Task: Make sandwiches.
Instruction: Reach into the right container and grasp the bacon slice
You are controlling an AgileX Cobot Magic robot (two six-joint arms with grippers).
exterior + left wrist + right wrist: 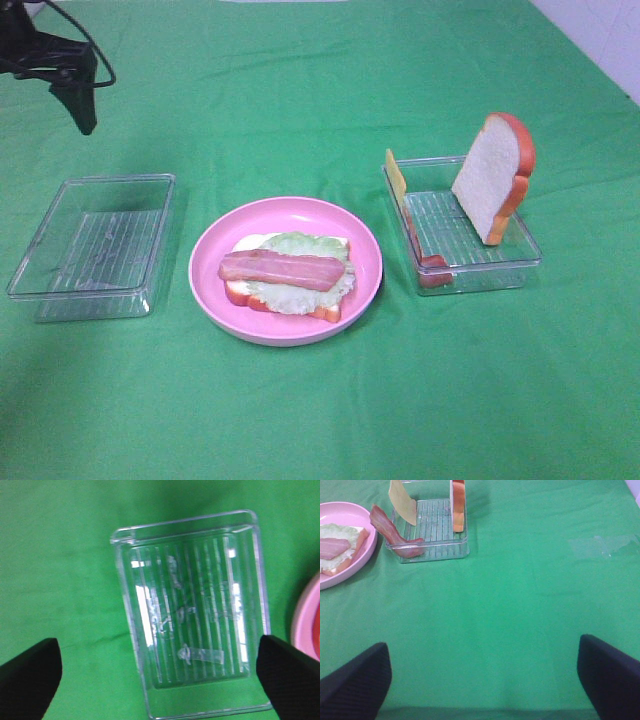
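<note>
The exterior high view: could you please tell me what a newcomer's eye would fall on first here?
Mid-table, the pink plate stands out against the green cloth, holding a half-built sandwich topped with lettuce and a bacon strip. To its right, a bread slice stands tilted in a clear tray.

Text: none legible anywhere;
Tray (200, 605): raised marks moulded in the clear floor; too faint to read

Open sandwich (290, 285) flat on pink plate (370, 265), lettuce (300, 244) and bacon strip (283, 270) stacked over bread (bacon uppermost), second bread slice (490, 180) leaning upright in clear tray (500, 272).
</note>
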